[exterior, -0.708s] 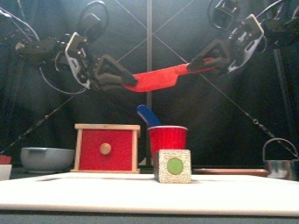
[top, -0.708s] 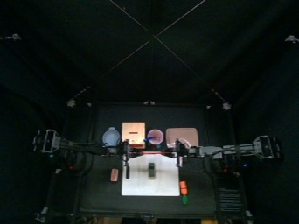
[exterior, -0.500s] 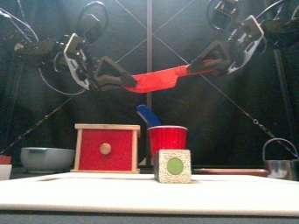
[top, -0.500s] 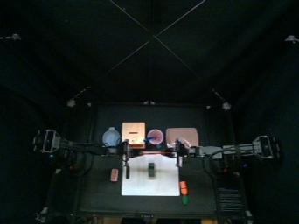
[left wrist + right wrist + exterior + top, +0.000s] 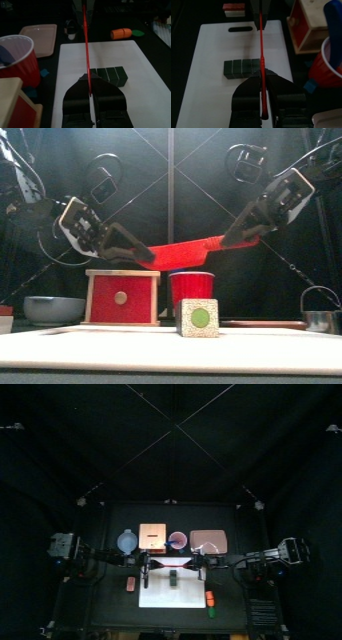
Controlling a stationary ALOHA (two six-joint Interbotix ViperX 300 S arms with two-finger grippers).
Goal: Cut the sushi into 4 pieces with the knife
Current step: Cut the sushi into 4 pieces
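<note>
Now, no cut is made yet: the sushi roll (image 5: 243, 68) is seen whole, 4 blocks joined, on the white cutting board (image 5: 211, 100). The red knife (image 5: 187, 253) is clenched at its 2 ends by the left tool (image 5: 138, 252) and right tool (image 5: 243, 232), held crosswise above the roll, well apart.

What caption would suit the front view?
Left gripper and right gripper hold a red knife over the sushi.

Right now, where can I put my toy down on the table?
On the board, either side of the sushi, it is bare. Behind it is crowded: box, cup, bowl, tray. The knife hangs above the sushi.
</note>
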